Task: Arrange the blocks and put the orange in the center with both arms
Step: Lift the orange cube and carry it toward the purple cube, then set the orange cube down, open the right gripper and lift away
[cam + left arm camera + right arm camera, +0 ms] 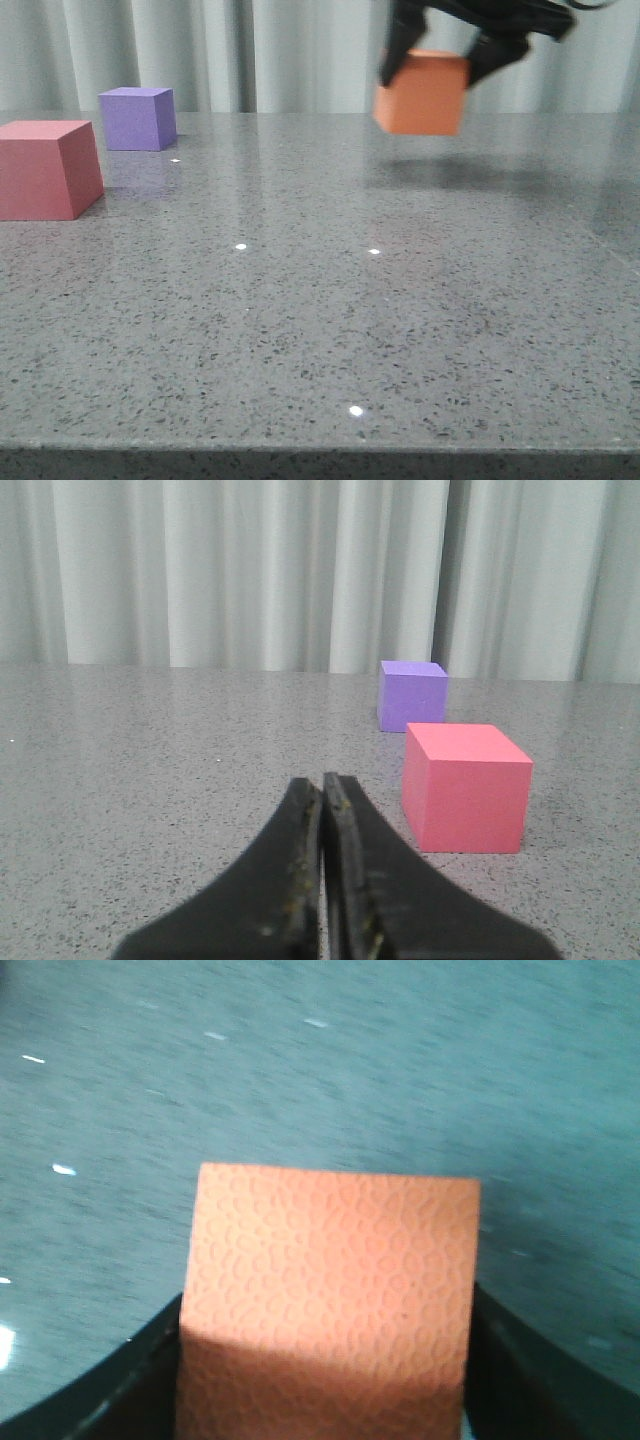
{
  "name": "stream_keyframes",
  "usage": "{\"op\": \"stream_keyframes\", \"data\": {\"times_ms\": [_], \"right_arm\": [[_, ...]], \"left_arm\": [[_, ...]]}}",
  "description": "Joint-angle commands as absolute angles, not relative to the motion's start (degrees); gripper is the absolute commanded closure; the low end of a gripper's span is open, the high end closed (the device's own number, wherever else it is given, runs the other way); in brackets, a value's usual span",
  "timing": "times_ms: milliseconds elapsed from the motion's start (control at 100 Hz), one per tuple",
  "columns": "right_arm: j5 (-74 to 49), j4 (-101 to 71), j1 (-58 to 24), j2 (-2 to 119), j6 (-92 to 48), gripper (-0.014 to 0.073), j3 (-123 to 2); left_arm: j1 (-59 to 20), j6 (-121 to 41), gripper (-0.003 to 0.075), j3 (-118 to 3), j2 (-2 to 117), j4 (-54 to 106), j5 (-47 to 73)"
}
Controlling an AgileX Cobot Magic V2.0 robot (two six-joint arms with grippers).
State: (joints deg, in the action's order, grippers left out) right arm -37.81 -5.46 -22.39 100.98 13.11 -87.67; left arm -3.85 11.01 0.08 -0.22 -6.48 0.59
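Cubes sit at the left of the grey surface (330, 330): the red-pink cube (45, 168) nearer, the purple cube (137, 118) behind it; my left claw (322, 810) is pressed together; my right claw (440, 62) pinches the orange cube (422, 95) above the surface, right of center.

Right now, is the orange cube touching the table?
Apart. The front view shows the orange cube held by the right gripper above the table, its shadow separate beneath.

Even soft light, pinpoint glare on the tabletop (300, 330), motion blur in right wrist view, faint shadows.
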Motion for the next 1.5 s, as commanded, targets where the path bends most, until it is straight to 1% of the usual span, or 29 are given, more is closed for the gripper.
{"op": "stream_keyframes", "data": {"times_ms": [0, 210, 330, 620, 690, 740, 790, 850, 910, 1000, 1280, 1490], "right_arm": [[-35.9, -3.6, -25.2, 100.6, 17.5, 0.0286, -93.1], [-40.6, 3.5, -32.7, 109.4, 24.2, 0.0286, -106.5], [-44.0, 5.9, -34.8, 114.0, 25.9, 0.0286, -112.7], [-45.1, 5.6, -35.1, 117.9, 26.9, 0.0272, -114.0], [-45.3, 5.4, -35.1, 118.0, 26.9, 0.0203, -114.0], [-45.3, 5.4, -35.1, 118.2, 26.9, 0.0124, -114.0], [-45.4, 5.4, -35.1, 118.2, 26.9, 0.002, -114.0], [-45.5, 5.4, -35.1, 118.2, 26.9, -0.0075, -114.0], [-45.6, 5.4, -35.1, 118.1, 26.9, -0.0051, -114.0], [-46.4, 5.4, -35.1, 117.8, 26.9, -0.0041, -114.8], [-51.0, 6.0, -34.1, 112.7, 21.6, -0.0041, -117.2], [-52.9, 6.0, -30.2, 107.3, 16.3, -0.0041, -116.9]], "left_arm": [[-3.7, 11.3, 0.0741, 2.6, -2.3, -5.9, -3.8], [-3.7, 11.3, 0.0741, 2.6, -2.3, -5.9, -3.8], [-3.7, 11.3, 0.0741, 2.6, -2.3, -5.9, -3.8], [-3.7, 11.3, 0.0741, 2.6, -2.3, -5.9, -3.8], [-3.7, 11.3, 0.0741, 2.6, -2.3, -5.9, -3.8], [-3.7, 11.3, 0.0741, 2.6, -2.3, -5.9, -3.8], [-3.7, 11.3, 0.0741, 2.6, -2.3, -5.9, -3.8], [-3.7, 11.3, 0.0741, 2.6, -2.3, -5.9, -3.8], [-3.7, 11.3, 0.0741, 2.6, -2.3, -5.9, -3.8], [-3.7, 11.3, 0.0741, 2.6, -2.3, -5.9, -3.8], [-3.7, 11.3, 0.0741, 2.6, -2.3, -5.9, -3.8], [-3.7, 11.3, 0.0741, 2.6, -2.3, -5.9, -3.8]]}}
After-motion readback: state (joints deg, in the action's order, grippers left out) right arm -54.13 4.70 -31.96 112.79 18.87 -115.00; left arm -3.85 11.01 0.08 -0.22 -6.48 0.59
